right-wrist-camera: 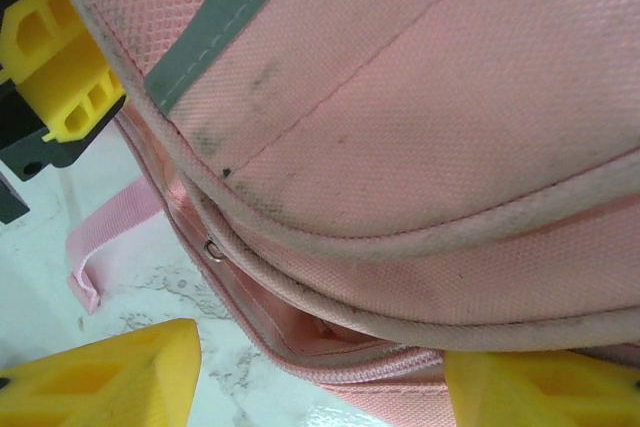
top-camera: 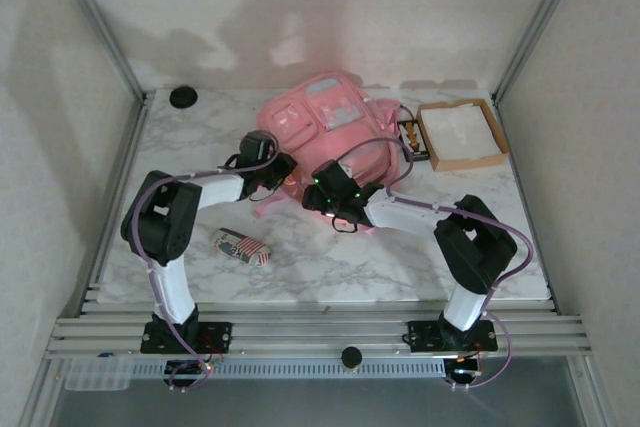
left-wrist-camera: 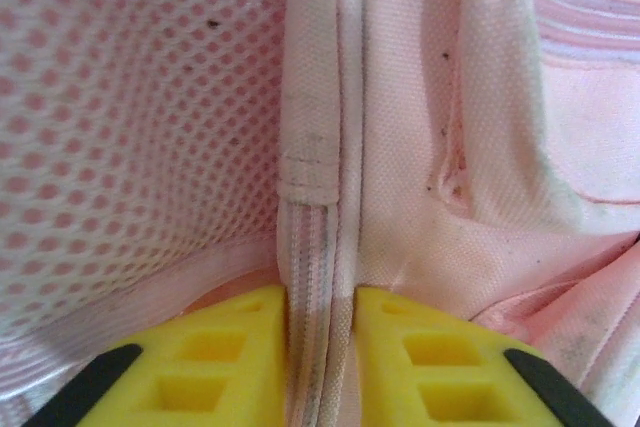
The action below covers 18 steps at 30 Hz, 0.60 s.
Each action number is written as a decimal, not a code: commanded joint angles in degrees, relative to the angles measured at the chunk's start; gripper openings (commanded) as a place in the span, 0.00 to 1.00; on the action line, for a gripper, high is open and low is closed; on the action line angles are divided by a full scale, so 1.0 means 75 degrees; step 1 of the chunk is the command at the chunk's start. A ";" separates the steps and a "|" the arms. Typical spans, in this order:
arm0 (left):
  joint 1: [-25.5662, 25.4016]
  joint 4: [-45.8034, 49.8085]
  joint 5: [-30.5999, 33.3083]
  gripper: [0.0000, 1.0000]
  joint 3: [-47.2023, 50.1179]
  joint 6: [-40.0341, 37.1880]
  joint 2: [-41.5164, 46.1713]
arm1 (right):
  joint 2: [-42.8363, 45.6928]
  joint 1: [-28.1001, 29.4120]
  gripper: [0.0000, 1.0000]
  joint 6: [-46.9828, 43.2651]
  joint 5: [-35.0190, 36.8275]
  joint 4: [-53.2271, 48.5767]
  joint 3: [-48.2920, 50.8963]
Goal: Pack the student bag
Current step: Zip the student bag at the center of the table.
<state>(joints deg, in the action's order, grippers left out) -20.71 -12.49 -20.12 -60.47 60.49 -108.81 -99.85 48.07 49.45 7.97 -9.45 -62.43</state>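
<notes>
your student bag [top-camera: 325, 117] lies toward the back middle of the marble tabletop [top-camera: 400, 257], just left of the shallow cardboard box [top-camera: 460, 134]. your left end effector [top-camera: 284, 175] is at the bag's near left side, and in its wrist view the yellow fingers [left-wrist-camera: 230, 357] are clamped on a raised seam of pink fabric beside the mesh panel. your right end effector [top-camera: 336, 205] is at the bag's near edge with its jaws spread wide, the piped, zipped rim lying between them. a small patterned case [top-camera: 242, 247] lies apart on the tabletop, near the left arm.
</notes>
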 commanded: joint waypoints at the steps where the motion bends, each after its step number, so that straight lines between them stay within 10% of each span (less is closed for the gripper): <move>1: -0.0214 -0.0397 0.0048 0.16 -0.0215 0.0427 -0.0269 | 0.0088 -0.0023 0.65 -0.0296 0.0202 0.0206 -0.0037; 5: -0.0286 -0.0395 0.0294 0.00 -0.0296 0.0486 -0.0142 | 0.0188 -0.0022 0.64 -0.0382 0.0228 0.0124 -0.0040; 18: -0.0346 -0.1025 0.0150 0.00 0.0344 0.1314 0.0593 | -0.0051 0.0320 0.55 -0.0086 -0.0011 0.0112 -0.0449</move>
<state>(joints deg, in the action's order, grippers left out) -22.11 -15.73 -17.96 -58.87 67.00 -107.42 -99.85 50.06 47.75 7.68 -9.26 -64.62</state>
